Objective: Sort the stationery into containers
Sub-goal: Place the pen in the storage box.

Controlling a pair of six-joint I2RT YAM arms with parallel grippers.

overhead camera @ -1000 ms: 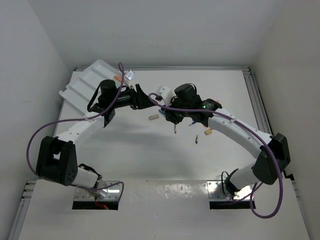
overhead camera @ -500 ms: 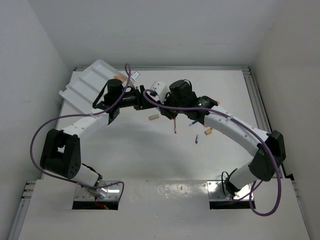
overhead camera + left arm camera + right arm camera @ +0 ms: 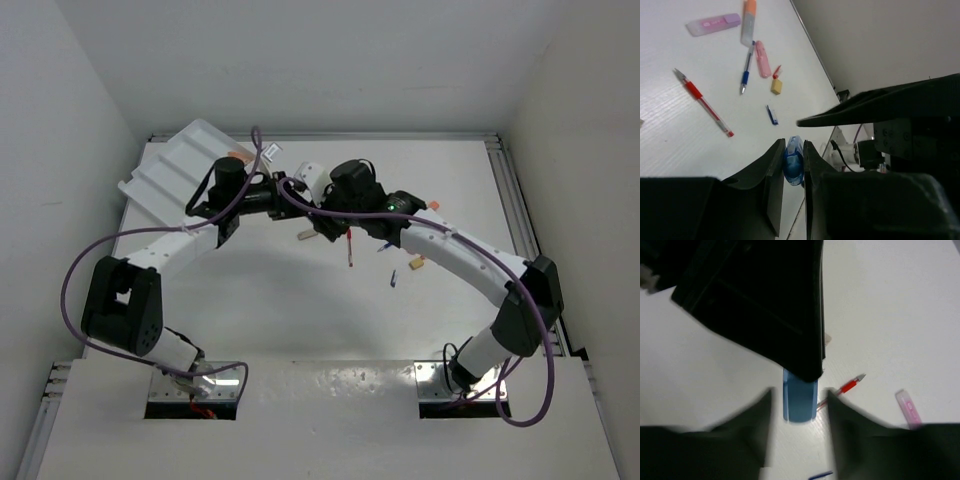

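Note:
A handover stands in mid-air above the table's middle. My left gripper (image 3: 793, 146) is shut on a stubby blue marker (image 3: 793, 167), pinched between both fingers. My right gripper (image 3: 800, 396) is open, its fingers standing apart on either side of the same blue marker (image 3: 800, 402) without touching it. From above, the left gripper (image 3: 292, 194) and right gripper (image 3: 319, 212) meet tip to tip, and the marker is hidden between them. The white ridged tray (image 3: 170, 172) lies at the far left, tilted.
On the table lie a red pen (image 3: 704, 102), a blue pen (image 3: 746, 71), pink (image 3: 762, 59), orange (image 3: 748, 21) and lilac (image 3: 713, 24) markers, a beige eraser (image 3: 776, 87) and a small blue piece (image 3: 772, 115). The eraser (image 3: 307, 236) lies under the grippers.
The left arm has moved slightly right to meet the right gripper and its jaws have shut on the blue marker. The right gripper has opened and let the marker go.

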